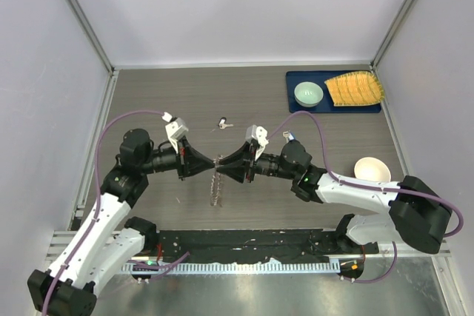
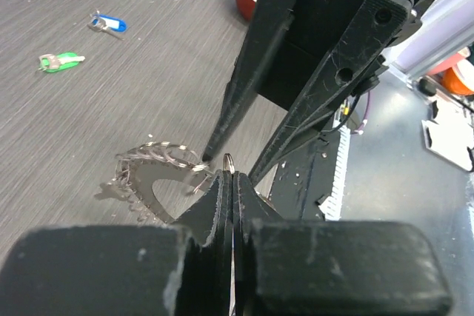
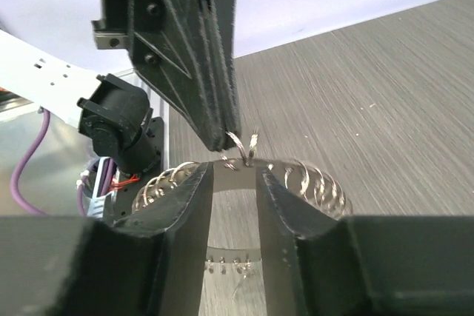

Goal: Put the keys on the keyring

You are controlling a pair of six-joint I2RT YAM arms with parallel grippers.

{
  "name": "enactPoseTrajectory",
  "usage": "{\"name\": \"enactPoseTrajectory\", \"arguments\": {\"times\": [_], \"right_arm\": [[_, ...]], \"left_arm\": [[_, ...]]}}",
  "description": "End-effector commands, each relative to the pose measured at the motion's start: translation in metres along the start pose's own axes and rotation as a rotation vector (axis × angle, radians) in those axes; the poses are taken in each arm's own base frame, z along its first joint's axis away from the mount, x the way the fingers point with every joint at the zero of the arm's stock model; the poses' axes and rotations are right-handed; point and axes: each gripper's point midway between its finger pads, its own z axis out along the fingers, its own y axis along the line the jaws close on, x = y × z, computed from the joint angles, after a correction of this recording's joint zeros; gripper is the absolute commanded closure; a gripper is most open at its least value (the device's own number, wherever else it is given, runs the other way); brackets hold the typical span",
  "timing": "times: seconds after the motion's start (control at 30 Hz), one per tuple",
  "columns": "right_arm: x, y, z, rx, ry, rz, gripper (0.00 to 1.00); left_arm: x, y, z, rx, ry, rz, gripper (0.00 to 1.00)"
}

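The keyring (image 1: 216, 186) hangs over the middle of the table, between my two grippers. Its rim is strung with small wire rings (image 2: 152, 164). My left gripper (image 2: 228, 175) is shut on one small ring at the keyring's top, seen edge-on at its fingertips. Facing it, my right gripper (image 3: 233, 170) is open, its fingers on either side of the keyring's flat band (image 3: 233, 248) without touching it. Two keys lie on the table beyond, one with a green head (image 2: 61, 61) and one with a blue head (image 2: 107, 23).
A blue tray (image 1: 333, 103) at the back right holds a green bowl (image 1: 309, 94) and a yellow ribbed piece (image 1: 355, 88). A cream bowl (image 1: 372, 169) stands by the right arm. A third key, with a black head, lies behind the grippers.
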Motion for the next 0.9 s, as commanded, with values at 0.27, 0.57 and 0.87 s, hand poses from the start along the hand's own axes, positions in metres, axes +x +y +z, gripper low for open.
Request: {"name": "enactPoseTrajectory", "arguments": {"times": [0.27, 0.57, 0.87], "right_arm": [[-0.005, -0.021, -0.027, 0.185, 0.080, -0.050, 0.37], [-0.014, -0.015, -0.014, 0.037, 0.122, -0.135, 0.36], [-0.019, -0.004, -0.005, -0.139, 0.169, -0.219, 0.38]], "left_arm": [[-0.009, 0.031, -0.030, -0.339, 0.091, 0.053, 1.00], [0.002, 0.023, -0.025, -0.352, 0.246, 0.009, 1.00], [0.006, 0.015, -0.013, -0.302, 0.361, 0.056, 1.00]]}}
